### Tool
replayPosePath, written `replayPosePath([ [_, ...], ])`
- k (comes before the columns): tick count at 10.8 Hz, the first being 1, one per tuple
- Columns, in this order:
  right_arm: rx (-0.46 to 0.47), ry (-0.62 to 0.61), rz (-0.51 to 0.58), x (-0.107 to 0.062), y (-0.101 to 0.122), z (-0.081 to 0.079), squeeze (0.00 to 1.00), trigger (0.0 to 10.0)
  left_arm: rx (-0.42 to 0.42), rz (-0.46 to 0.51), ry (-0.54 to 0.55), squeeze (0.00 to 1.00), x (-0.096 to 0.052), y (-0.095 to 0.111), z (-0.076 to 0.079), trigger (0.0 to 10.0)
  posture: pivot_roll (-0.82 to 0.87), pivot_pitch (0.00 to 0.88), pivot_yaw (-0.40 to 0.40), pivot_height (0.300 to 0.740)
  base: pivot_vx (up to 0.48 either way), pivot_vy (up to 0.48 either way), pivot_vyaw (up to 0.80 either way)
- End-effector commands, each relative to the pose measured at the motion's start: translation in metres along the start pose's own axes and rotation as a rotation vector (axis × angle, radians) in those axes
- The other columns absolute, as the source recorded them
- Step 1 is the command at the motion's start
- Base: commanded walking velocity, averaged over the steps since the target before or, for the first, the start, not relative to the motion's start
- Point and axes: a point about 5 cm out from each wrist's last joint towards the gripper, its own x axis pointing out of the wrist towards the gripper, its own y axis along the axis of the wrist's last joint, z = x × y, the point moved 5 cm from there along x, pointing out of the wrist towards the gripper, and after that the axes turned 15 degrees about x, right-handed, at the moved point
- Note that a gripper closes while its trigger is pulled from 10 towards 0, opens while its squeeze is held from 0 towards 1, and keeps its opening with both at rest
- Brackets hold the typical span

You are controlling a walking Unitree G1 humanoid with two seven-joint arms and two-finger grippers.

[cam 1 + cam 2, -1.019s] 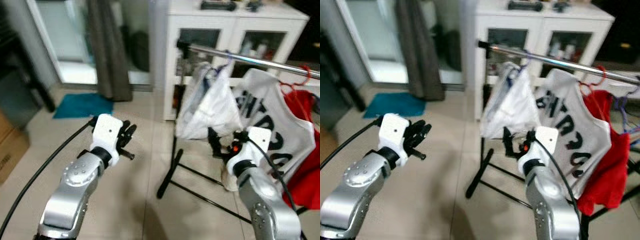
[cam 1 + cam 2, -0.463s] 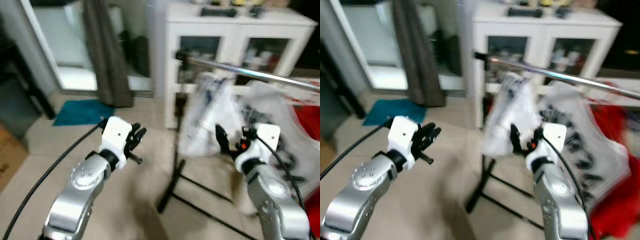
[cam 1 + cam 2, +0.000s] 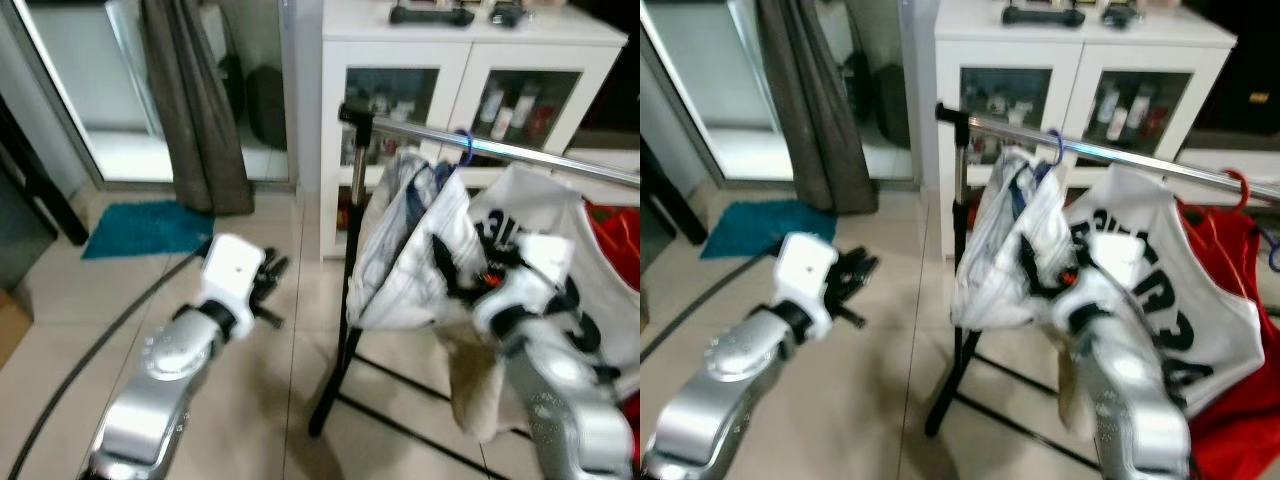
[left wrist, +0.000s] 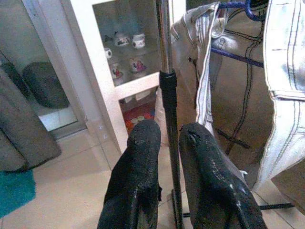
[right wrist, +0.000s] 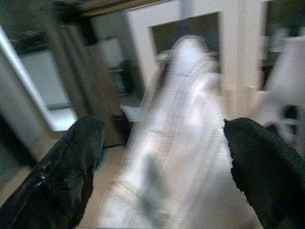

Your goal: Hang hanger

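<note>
A blue hanger (image 3: 462,146) carrying a pale white garment (image 3: 405,255) hangs by its hook on the chrome rail (image 3: 520,150) of a black clothes rack. Beside it hang a white jersey with black letters (image 3: 1180,300) and a red garment (image 3: 1240,300) on a red hanger (image 3: 1238,181). My right gripper (image 3: 1045,275) is raised against the pale garment's lower part, open; in the right wrist view its fingers (image 5: 62,162) stand wide apart with the garment (image 5: 176,157) ahead of them. My left gripper (image 3: 270,278) hovers left of the rack post (image 4: 167,95), shut and holding nothing.
A white glass-door cabinet (image 3: 470,60) stands right behind the rack. The rack's black foot bars (image 3: 330,400) spread over the tiled floor. A dark curtain (image 3: 195,100) and a teal mat (image 3: 145,225) lie at the left, near a glass door.
The view has shifted. My right gripper has risen closer to the pale garment. The garments, blurred half a second ago, now hang still. The left gripper stays at about the same place.
</note>
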Motion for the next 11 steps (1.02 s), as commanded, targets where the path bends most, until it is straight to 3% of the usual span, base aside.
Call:
replayPosePath([
  [1, -0.020, 0.052, 0.000, 0.001, 0.000, -0.013, 0.00, 10.0, 0.027, -0.010, 0.029, 0.00, -0.002, -0.002, -0.007, 10.0, 0.08, 0.000, 0.003, 0.740, 0.000, 0.000, 0.00],
  [5, -0.041, 0.075, -0.012, 0.003, -0.006, -0.021, 0.00, 10.0, 0.032, -0.007, 0.046, 0.00, 0.000, 0.000, -0.009, 10.0, 0.08, 0.000, 0.001, 0.740, 0.000, -0.480, 0.80],
  [9, 0.020, 0.104, 0.006, 0.005, 0.003, -0.031, 0.00, 10.0, 0.007, -0.027, 0.027, 0.00, 0.000, -0.004, -0.008, 10.0, 0.08, 0.000, -0.008, 0.740, 0.000, 0.000, 0.16],
  [10, 0.028, 0.108, 0.007, 0.006, 0.004, -0.034, 1.00, 10.0, -0.024, -0.016, 0.006, 0.09, 0.000, -0.003, -0.006, 10.0, 0.08, 0.000, -0.012, 0.740, 0.000, 0.000, 0.00],
  [11, 0.013, 0.065, 0.009, 0.010, 0.006, -0.031, 1.00, 10.0, -0.046, 0.016, -0.028, 1.00, -0.001, 0.003, -0.004, 10.0, 0.08, 0.000, -0.018, 0.740, 0.000, 0.000, 0.00],
])
